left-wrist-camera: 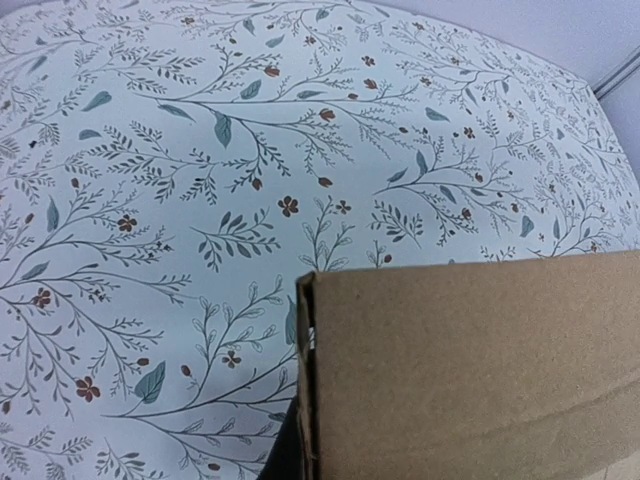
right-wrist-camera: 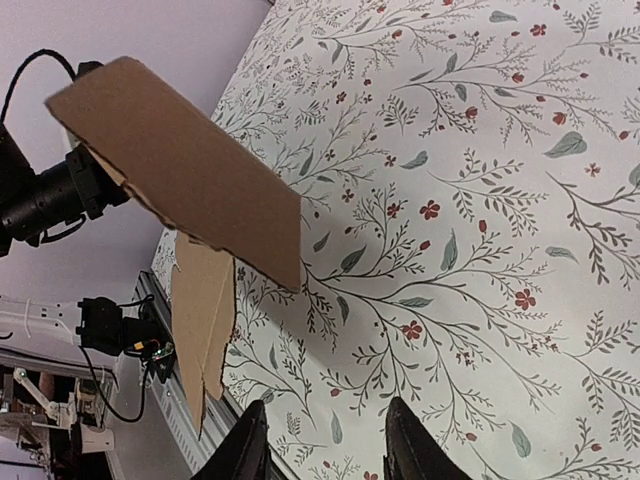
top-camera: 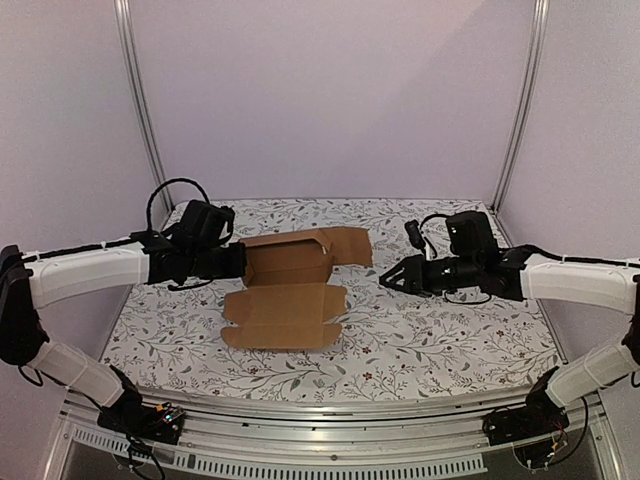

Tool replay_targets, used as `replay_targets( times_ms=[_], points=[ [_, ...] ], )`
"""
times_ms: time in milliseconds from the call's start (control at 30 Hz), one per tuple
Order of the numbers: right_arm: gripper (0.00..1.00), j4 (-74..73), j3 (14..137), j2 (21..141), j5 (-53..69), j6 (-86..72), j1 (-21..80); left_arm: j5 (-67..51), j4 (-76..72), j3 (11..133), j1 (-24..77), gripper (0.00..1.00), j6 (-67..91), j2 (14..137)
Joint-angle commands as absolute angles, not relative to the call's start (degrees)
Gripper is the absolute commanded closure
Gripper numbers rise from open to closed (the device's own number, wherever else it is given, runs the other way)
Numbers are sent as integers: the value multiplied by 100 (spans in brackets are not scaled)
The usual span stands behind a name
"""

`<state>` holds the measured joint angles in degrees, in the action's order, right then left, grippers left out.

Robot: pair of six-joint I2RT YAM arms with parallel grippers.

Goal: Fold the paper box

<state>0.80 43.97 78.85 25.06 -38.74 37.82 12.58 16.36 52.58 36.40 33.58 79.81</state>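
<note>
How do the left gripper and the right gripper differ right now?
The left gripper is shut on the left edge of the paper box; the right gripper holds nothing and sits clear of the box's right side. The left gripper's jaws are closed on cardboard, while the right gripper's fingers stand apart over the floral tablecloth. Both point inward toward the box at about the same height.

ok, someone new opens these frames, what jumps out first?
The paper box, a half-folded brown cardboard sheet, sits mid-table on the floral tablecloth, one panel flat toward the near edge and the rest raised behind it. The left tool is shut on the box's left end. The right tool hangs apart to the box's right, fingers parted and empty.
</note>
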Motion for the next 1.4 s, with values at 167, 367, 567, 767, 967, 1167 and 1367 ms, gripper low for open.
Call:
replay_targets(
  times_ms=[167, 367, 567, 767, 967, 1167, 1367],
  points=[
    [60, -2996, 6066, 7292, 2580, -1740, 3601, 317, 1857, 5040, 3446, 100, 3056, 7530],
    [60, -3701, 6854, 7385, 2947, -1102, 3597, -252, 1849, 4945, 3437, 100, 2928, 7304],
    [60, -3761, 7278, 7587, 3477, -1042, 3623, -719, 1826, 4923, 3437, 100, 2928, 7251],
    [62, -3742, 7554, 7820, 3534, -1037, 3860, -1021, 1653, 4911, 3437, 100, 2979, 7277],
    [62, -3641, 7716, 8012, 3633, -1038, 4029, -1183, 1575, 4926, 3445, 100, 2985, 7354],
    [62, -3526, 7836, 8209, 3683, -1075, 4176, -1195, 1523, 4978, 3467, 100, 3039, 7438],
    [62, -3464, 7958, 8394, 3695, -1124, 4357, -1073, 1503, 5052, 3536, 100, 3068, 7505]
  ],
)
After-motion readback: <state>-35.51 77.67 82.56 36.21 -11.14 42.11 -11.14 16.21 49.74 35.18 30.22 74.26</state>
